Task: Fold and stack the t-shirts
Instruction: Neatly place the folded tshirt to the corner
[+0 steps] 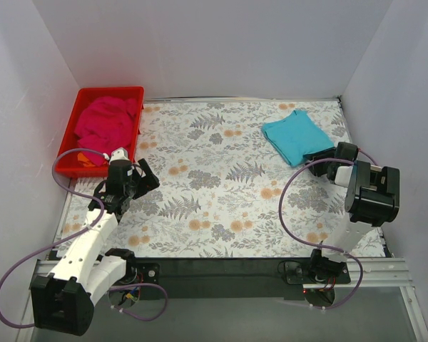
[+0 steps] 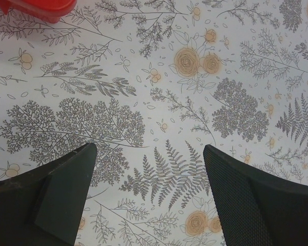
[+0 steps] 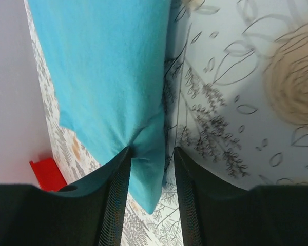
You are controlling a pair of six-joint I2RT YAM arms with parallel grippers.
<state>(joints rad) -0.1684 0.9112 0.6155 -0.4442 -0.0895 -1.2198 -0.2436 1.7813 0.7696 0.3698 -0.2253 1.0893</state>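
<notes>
T-shirts lie well apart: the turquoise t-shirt (image 1: 297,135), folded into a rough rectangle, sits at the far right of the table (image 1: 221,206); the pink t-shirt (image 1: 105,122) lies crumpled in the red tray (image 1: 132,91) at the far left corner. My right gripper (image 3: 151,154) has its jaws parted astride the turquoise shirt's near corner, cloth slack between them, so I judge nothing pinched; my left gripper (image 2: 149,147) hangs wide open over the printed table, holding nothing. The risks I see: pulling the right arm away could snag that corner on a finger and drag the fold open; reaching for the pink one, a finger could catch the tray's rim and shove it. The surface is a flat floral-printed sheet; plain white walls (image 1: 221,43) close three sides.
</notes>
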